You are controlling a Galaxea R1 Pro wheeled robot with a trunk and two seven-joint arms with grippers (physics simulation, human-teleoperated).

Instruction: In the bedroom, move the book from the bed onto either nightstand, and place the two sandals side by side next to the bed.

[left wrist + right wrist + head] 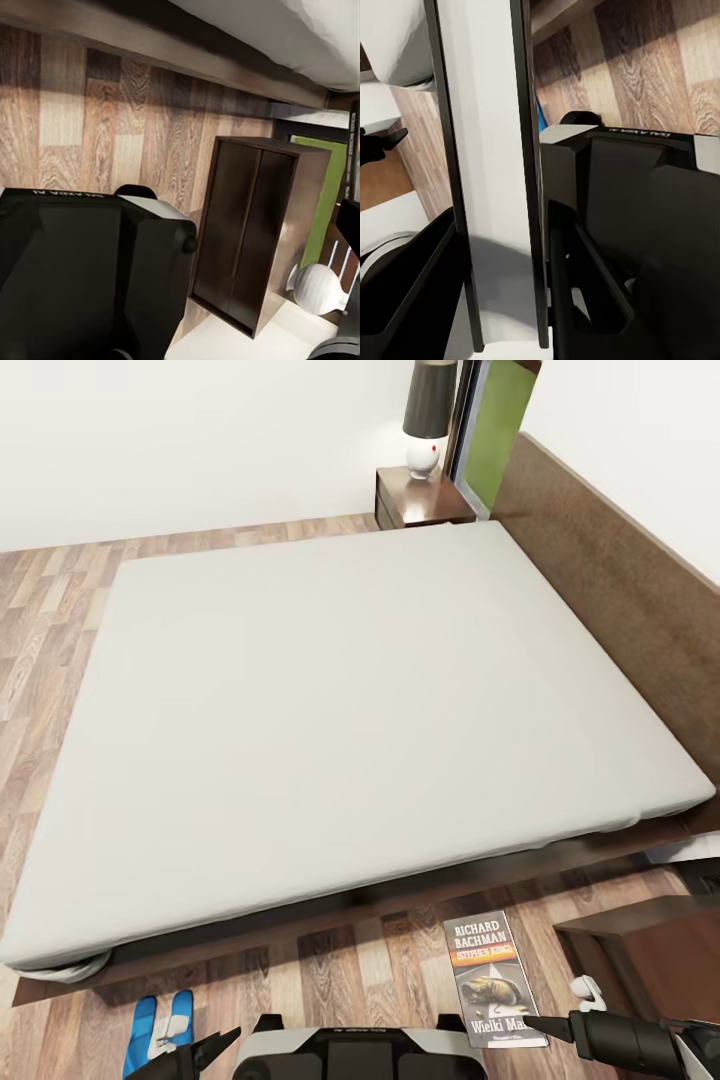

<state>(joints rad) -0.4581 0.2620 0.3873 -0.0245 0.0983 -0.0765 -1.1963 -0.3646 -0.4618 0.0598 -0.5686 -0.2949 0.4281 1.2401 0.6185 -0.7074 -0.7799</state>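
Matt grey cloth mattress [330, 710], glossy dark wood nightstand [425, 500], woodgrain plank floor [330, 980].

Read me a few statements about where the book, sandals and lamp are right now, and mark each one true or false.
1. The book lies on the mattress. False: it is off the bed, above the floor, pinched by the right gripper.
2. The sandals sit side by side on the floor next to the bed. True.
3. A lamp stands on the far nightstand. True.
4. A pillow rests on the mattress. False: the mattress is bare.
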